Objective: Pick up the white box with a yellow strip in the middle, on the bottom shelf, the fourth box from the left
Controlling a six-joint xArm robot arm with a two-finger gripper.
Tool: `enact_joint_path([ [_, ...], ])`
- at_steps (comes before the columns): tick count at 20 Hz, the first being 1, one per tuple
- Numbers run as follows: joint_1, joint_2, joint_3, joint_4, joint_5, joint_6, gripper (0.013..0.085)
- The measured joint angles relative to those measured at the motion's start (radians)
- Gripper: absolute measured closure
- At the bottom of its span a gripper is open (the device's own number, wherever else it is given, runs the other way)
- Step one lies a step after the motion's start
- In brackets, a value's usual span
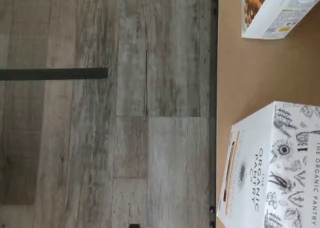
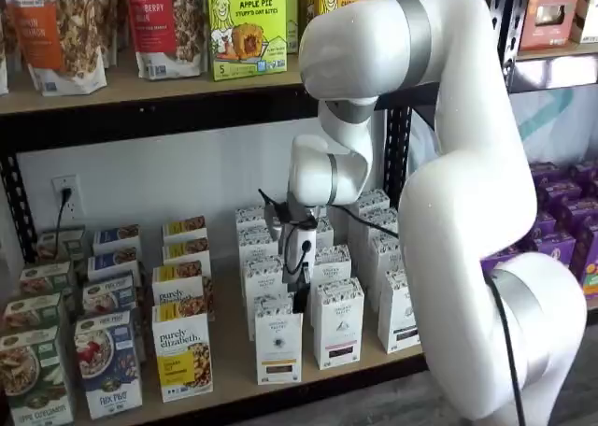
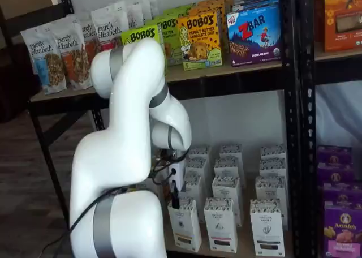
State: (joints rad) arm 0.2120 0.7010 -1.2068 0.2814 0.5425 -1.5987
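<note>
On the bottom shelf [image 2: 234, 379], the white box [image 2: 278, 340] with a yellowish strip stands upright at the near edge, leftmost of three like cartons. Just above and behind it hangs the gripper [image 2: 301, 300], its black fingers seen side-on; by its spread it stands released, holding nothing. Purely elizabeth boxes [image 2: 183, 356] stand to the left.

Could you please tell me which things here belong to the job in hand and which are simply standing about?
For the job:
- white box, yellow strip
- bottom shelf
- hand, just above that box

Standing about:
- dark-strip carton beside it
- purely elizabeth box
- Bobo's box
- granola bags
- Zbar box
- wall socket
</note>
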Motion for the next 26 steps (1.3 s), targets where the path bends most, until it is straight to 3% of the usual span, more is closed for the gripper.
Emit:
enact_joint_path([
  [5, -0.009, 0.000, -0.010, 0.044, 0.031, -0.046, 0.0130],
  [14, -0.005, 0.026, -0.017, 0.196, -0.067, -0.180, 0.0130],
  [16, -0.007, 0.047, -0.040, 0.185, -0.070, -0.172, 0.0130],
  [22, -0.004, 0.109, -0.100, 0.214, -0.092, -0.195, 0.0130],
  [26, -0.015, 0.168, -0.166, 0.162, -0.084, -0.159, 0.0130],
])
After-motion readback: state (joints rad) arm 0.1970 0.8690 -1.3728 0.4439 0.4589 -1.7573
